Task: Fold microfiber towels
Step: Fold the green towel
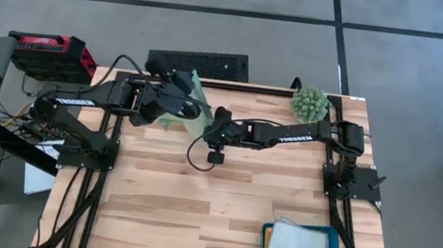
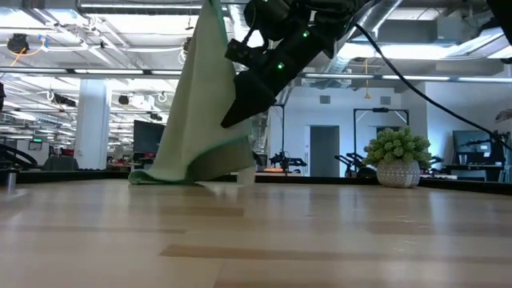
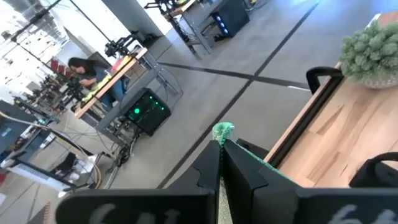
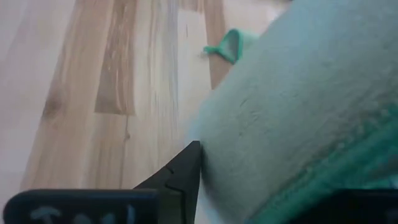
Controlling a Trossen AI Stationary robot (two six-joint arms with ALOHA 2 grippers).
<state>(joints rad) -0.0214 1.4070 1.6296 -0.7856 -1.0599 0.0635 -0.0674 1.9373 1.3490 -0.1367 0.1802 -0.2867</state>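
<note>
A light green microfiber towel (image 2: 200, 104) hangs over the table's far middle, and its bottom edge (image 2: 180, 178) rests on the wood. My left gripper (image 3: 221, 146) is raised above the table and shut on the towel's top. My right gripper (image 2: 240, 108) reaches in from the right, slanting down, with the towel's lower side (image 4: 298, 99) filling the gap between its fingers. In the high view the towel (image 1: 196, 108) shows between the two grippers. A green loop tag (image 4: 227, 45) of the towel lies on the table. My left gripper pinches the towel's top corner (image 3: 222, 132) between its two shut fingers; a small tuft of cloth sticks out past the fingertips. The towel hangs below the fingers. My right gripper has the hanging towel's side edge (image 2: 244, 136) between its two fingers, coming from the table's right and slanting down. One finger (image 4: 186, 171) lies against the cloth's face; the other is mostly hidden behind the cloth. One layer or several, I cannot tell.
A spiky green ball plant (image 1: 309, 103) in a pot stands at the far right corner. A teal tray (image 1: 334, 239) holding folded cloths sits at the near right. A black grille-like object (image 1: 198, 62) lies just past the far edge.
</note>
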